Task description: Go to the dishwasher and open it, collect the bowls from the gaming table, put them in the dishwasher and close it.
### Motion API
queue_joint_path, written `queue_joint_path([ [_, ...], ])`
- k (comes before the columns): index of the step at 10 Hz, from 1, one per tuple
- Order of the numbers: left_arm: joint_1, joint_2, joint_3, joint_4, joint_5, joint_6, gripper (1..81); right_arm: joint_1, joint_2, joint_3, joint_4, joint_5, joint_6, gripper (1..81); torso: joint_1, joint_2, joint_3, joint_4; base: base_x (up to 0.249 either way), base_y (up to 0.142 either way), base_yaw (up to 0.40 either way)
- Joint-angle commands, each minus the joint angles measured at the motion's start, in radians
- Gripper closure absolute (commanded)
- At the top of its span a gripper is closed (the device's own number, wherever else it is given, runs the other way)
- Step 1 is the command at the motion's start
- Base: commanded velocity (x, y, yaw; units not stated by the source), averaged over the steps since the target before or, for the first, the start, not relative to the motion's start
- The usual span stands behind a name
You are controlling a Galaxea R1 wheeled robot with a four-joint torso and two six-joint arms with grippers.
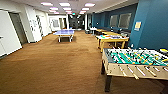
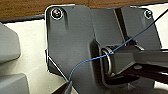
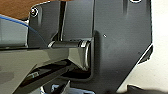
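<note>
Close at your right stands the green-field foosball table [image 1: 135, 62]; past it, by the blue wall [image 1: 152, 22], sits the yellow-sided gaming table [image 1: 111, 38], too blurred to make out bowls on it. Farther off is a blue ping-pong table [image 1: 64, 32]. You're driving across brown carpet [image 1: 50, 65], likely in transit between steps; steer clear of the near table. Arms appear tucked against the body; whether either claw is clenched or released, you cannot tell

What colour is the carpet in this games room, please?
The carpet is orange-brown, plain and unpatterned; it shows best in the head view.
</note>
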Motion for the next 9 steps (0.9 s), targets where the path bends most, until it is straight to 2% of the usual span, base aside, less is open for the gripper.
queue_joint_path([
  [1,-0.044,-0.009,-0.003,-0.004,0.050,0.006,1.0,0.050,0.007,0.006,-0.005,-0.056,0.001,1.0,0.000,0.000,0.000,0.000,0.149,0.000,0.000],
  [9,-0.044,-0.005,-0.003,-0.004,0.050,0.007,1.0,0.053,0.007,0.006,-0.003,-0.054,0.001,1.0,-0.001,-0.001,0.000,0.000,0.153,0.000,0.000],
])
